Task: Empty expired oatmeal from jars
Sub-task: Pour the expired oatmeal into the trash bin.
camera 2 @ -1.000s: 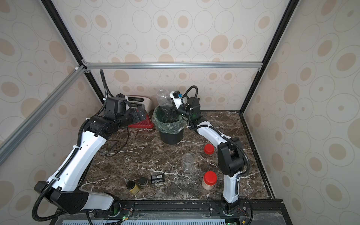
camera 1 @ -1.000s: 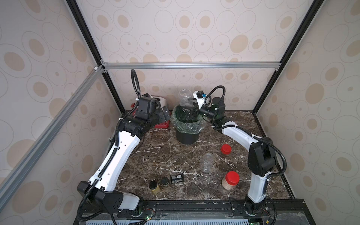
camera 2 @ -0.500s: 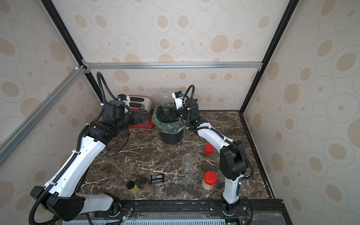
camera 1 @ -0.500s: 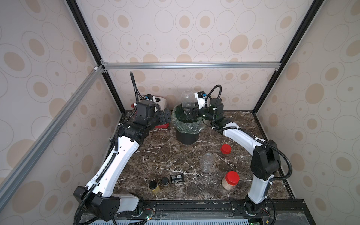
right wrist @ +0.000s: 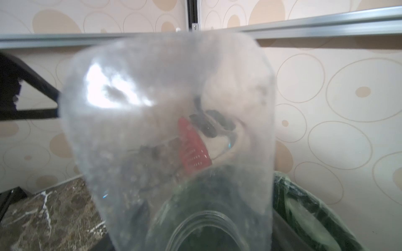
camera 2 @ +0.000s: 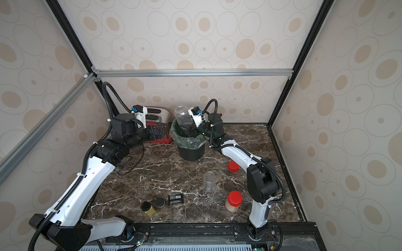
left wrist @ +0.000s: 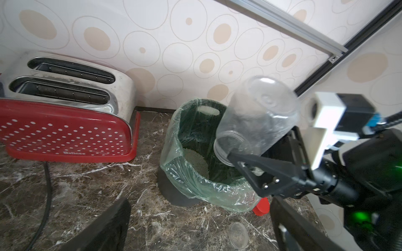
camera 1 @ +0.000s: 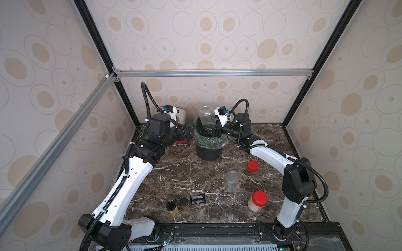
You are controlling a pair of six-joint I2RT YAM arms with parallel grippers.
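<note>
The right gripper is pinching an upturned clear jar near its neck, mouth tilting over the green-lined bin. The left gripper is hanging spread wide beside the bin, touching nothing. Circle-patterned walls are enclosing the marble table. Oatmeal is lying in the bin; more is sitting in a red-lidded jar near an empty jar and a loose red lid.
</note>
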